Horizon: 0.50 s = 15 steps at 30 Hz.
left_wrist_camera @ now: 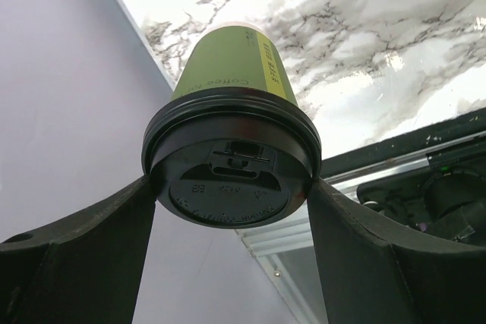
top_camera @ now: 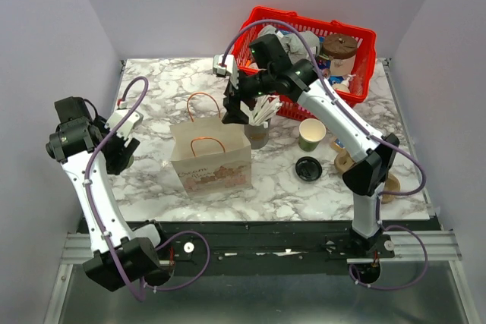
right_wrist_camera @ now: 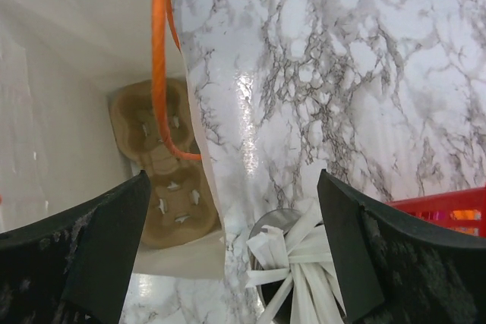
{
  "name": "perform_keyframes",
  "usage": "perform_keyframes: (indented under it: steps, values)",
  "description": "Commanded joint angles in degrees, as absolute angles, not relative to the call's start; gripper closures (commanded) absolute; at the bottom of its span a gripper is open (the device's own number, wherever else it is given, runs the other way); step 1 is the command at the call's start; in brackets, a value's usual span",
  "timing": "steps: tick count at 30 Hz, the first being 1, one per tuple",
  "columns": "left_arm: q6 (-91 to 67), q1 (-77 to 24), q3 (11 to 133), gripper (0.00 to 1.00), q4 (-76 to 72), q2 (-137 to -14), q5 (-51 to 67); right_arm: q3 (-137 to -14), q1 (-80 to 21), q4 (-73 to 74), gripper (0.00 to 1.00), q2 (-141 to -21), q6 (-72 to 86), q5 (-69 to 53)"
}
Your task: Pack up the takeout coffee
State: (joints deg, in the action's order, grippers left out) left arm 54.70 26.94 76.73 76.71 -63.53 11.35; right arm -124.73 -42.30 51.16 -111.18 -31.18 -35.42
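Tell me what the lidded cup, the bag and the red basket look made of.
The takeout coffee cup: matte green printed paper, probably; its lid: glossy black moulded plastic with embossed marks. The bag: pale creased paper, likely. The basket: shiny red plastic lattice.

I see takeout coffee cup point(left_wrist_camera: 228, 58) dark green, yellow stripe, black lid point(left_wrist_camera: 231, 180); table point(top_camera: 152, 180) white-grey marble; basket point(top_camera: 304, 17) red; bag point(top_camera: 213, 158) white, orange handles point(right_wrist_camera: 159, 51).
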Motion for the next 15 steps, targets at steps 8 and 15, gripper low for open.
perform_keyframes:
  steps: [8,15]
  values:
    - [45.0,27.0,83.2,1.0,86.8,-60.2,19.2,-125.3,-43.4,55.0,0.22,-114.3,-37.6,-44.5]
    - [44.6,26.5,91.5,1.0,86.8,-59.2,24.4,-120.5,-43.8,55.6,0.94,-111.3,-37.1,-43.0]
